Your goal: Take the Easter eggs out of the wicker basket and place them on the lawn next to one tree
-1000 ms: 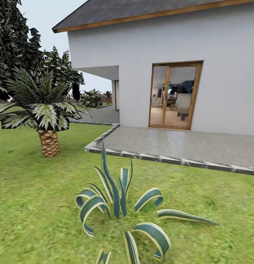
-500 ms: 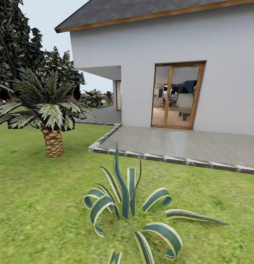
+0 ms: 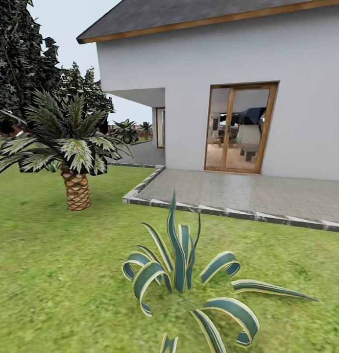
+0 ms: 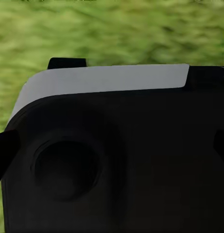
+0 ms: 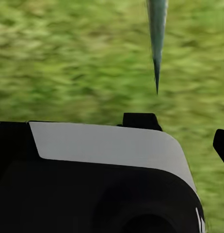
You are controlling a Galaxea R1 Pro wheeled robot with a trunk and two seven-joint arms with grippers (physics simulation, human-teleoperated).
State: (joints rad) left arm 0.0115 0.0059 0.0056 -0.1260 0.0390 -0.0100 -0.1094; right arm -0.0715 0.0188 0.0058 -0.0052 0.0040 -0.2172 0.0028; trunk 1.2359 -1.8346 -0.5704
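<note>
The lawn (image 3: 57, 274) of bright green grass spreads across the near ground in the head view. The Easter eggs and the wicker basket are out of view. Dark, blocky-leaved trees (image 3: 20, 59) stand at the far left, their trunks hidden behind a short palm. In the left wrist view my left gripper (image 4: 112, 150) hangs over my own black and white body, its dark fingertips (image 4: 3, 153) far apart at the picture's edges with nothing between them. My right gripper (image 5: 112, 145) also hangs above my body, one dark fingertip (image 5: 221, 143) at the edge over grass.
A striped agave plant (image 3: 184, 274) grows close in front of me; one leaf tip (image 5: 156, 43) shows in the right wrist view. A short palm with a scaly trunk (image 3: 77, 191) stands left. A paved patio (image 3: 248, 193) and a white house with a glass door (image 3: 240, 127) lie ahead.
The whole head view has shifted, so the camera has moved: palm, agave and house all sit further right in the picture than a second ago.
</note>
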